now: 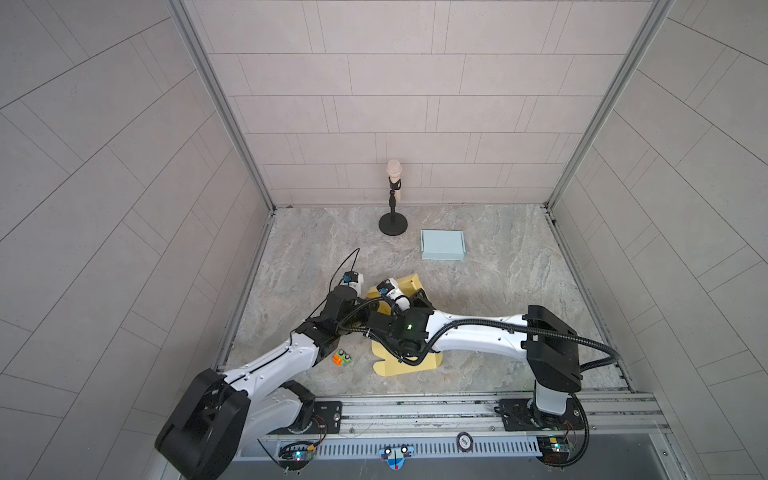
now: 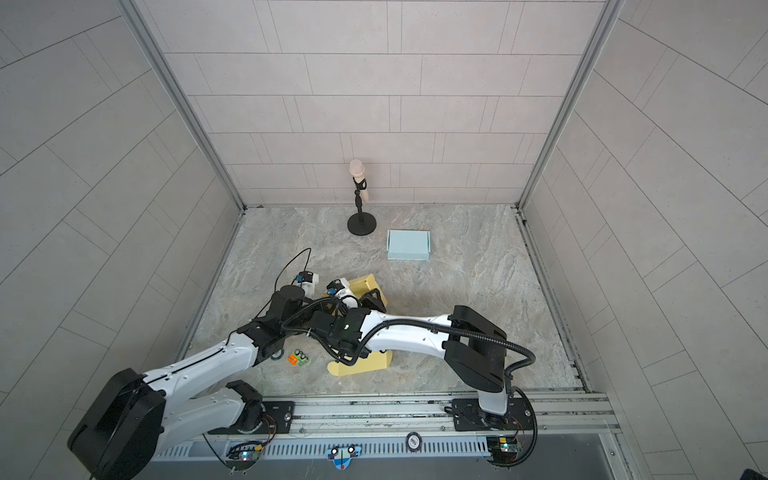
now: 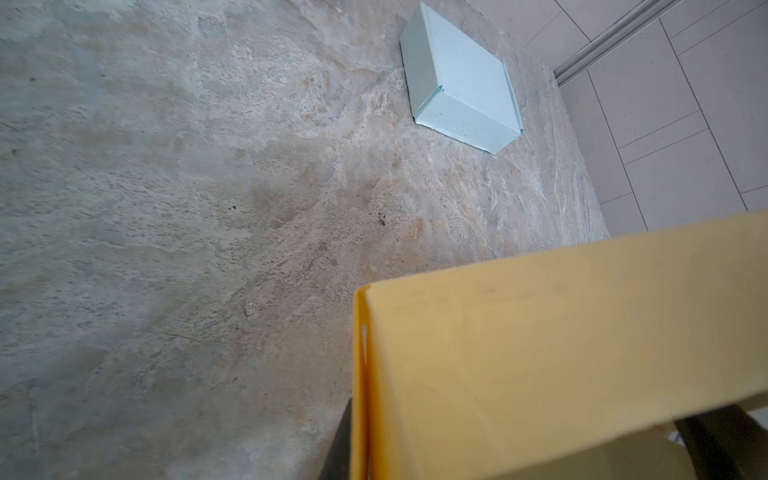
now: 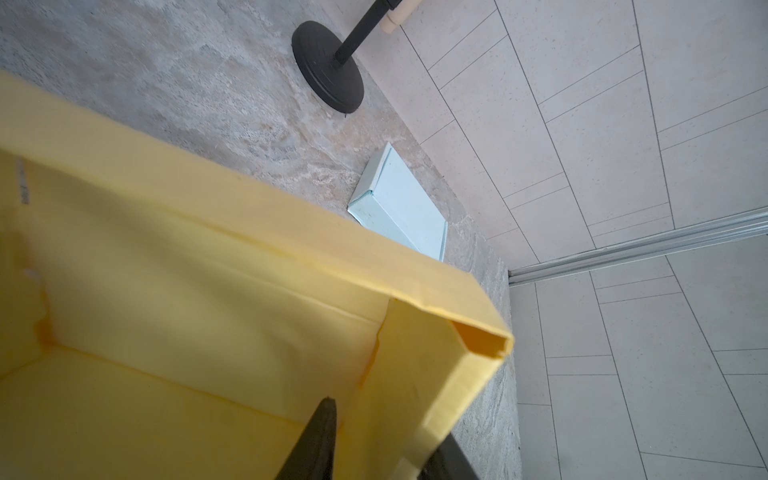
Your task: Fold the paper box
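Yellow paper box (image 4: 208,291), part-erected, fills the near field of both wrist views. It sits on the grey marbled bench (image 1: 498,291), left of centre and toward the rail, with its flat lid panel (image 1: 390,365) lying under my right forearm.

My right gripper (image 4: 386,428) straddles the doubled side wall: one dark finger is inside the tray and one outside. The jaws are parted, and a sliver of gap shows at the inner finger. My left gripper (image 1: 365,299) is at the opposite side wall. Its jaws are open and, as far as I can judge through the yellow panel that covers them, astride that wall.

Step in hand, by my reading: seating the folded-over side wall so that it locks.
- Keep the left gripper steady and the tray floor flat on the bench.
- Press the inner flap straight down along the wall, not outward, until it meets the floor.
- Keep the corner tab trapped inside the fold.
- Use light pressure, since thin card creases off its score lines.
- Raise the lid only after both side walls stand square.

A pale blue folded box (image 1: 442,245) and a microphone on a black round-based stand (image 1: 392,195) stand close together, toward the back wall.
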Controlling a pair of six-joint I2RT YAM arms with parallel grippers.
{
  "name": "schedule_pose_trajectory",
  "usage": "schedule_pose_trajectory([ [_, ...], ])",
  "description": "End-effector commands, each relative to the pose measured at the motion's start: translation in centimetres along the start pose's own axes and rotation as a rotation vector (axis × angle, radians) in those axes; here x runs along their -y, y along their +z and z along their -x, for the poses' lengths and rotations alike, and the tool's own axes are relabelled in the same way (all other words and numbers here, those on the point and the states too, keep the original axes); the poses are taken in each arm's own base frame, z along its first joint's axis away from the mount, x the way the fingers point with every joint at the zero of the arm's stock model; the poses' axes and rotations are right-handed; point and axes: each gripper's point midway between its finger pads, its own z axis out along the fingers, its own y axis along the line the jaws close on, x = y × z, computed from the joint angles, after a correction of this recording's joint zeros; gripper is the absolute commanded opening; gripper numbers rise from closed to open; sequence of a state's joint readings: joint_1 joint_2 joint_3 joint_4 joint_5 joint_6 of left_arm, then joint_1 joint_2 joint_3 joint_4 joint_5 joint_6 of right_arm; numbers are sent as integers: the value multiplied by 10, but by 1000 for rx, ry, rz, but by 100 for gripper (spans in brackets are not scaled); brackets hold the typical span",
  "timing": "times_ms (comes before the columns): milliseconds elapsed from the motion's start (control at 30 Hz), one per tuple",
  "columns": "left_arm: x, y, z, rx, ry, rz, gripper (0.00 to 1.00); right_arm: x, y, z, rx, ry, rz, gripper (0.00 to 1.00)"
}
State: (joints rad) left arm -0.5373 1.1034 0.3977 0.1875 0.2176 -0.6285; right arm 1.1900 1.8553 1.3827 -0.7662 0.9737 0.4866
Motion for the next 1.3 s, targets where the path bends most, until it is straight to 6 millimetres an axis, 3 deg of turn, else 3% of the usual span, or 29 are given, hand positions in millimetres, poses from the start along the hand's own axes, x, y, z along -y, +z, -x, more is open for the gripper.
schedule_pose_trajectory([
  [0, 46, -7, 14, 50, 71, -180, 10, -20, 19, -16, -56, -19, 23, 30],
  [367, 46, -8, 14, 50, 74, -178, 10, -15, 28, -19, -51, 9, -13, 7],
  [500, 47, -7, 15, 50, 73, -179, 10, -12, 25, -13, -36, 32, -3, 10],
  [733, 46, -8, 15, 54, 74, -178, 10, -7, 20, -13, -23, 57, -5, 29],
  [1033, 44, -7, 14, 58, 69, -173, 10, -8, 21, -11, -10, 64, -23, 7],
  [1200, 42, -6, 14, 63, 63, -170, 10, -6, 19, -8, -2, 82, -16, 6],
  [1267, 41, -5, 14, 63, 61, -167, 10, -5, 18, -6, 1, 92, -7, 10],
])
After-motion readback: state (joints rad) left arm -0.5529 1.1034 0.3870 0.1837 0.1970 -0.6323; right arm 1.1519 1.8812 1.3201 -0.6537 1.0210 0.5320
